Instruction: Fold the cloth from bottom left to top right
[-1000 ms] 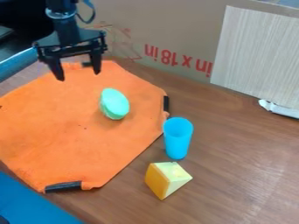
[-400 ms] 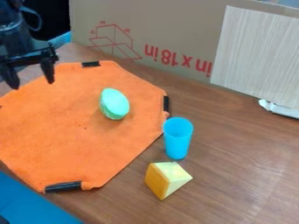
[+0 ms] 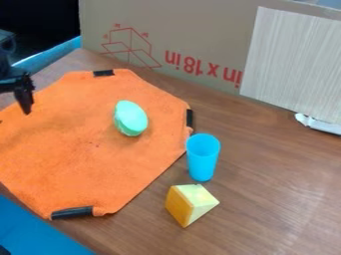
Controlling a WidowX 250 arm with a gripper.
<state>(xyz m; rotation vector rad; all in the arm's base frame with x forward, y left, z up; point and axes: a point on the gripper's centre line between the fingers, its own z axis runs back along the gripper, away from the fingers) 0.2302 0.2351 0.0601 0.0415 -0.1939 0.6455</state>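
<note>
At the left edge the gripper (image 3: 15, 85) is partly cut off, hanging above the upper left part of the cloth. Its one visible finger (image 3: 25, 99) stands apart with a gap beside it, so it is open, holding nothing that I can see. The orange cloth (image 3: 86, 154) lies spread flat, its corners turned under or cut off. Black strips mark its top, right and bottom edges. A mint-green oval object (image 3: 130, 118) rests on the cloth, right of its middle.
Right of the cloth stands a blue cup (image 3: 202, 158), with a yellow wedge (image 3: 189, 204) below it. A cardboard box (image 3: 180, 40) and a pale panel (image 3: 293, 62) line the back. A blue surface (image 3: 33, 231) borders the lower left.
The gripper has moved left and somewhat down, partly out of the picture, uncovering the cloth's top edge. The cloth, green object, cup and wedge have stayed put.
</note>
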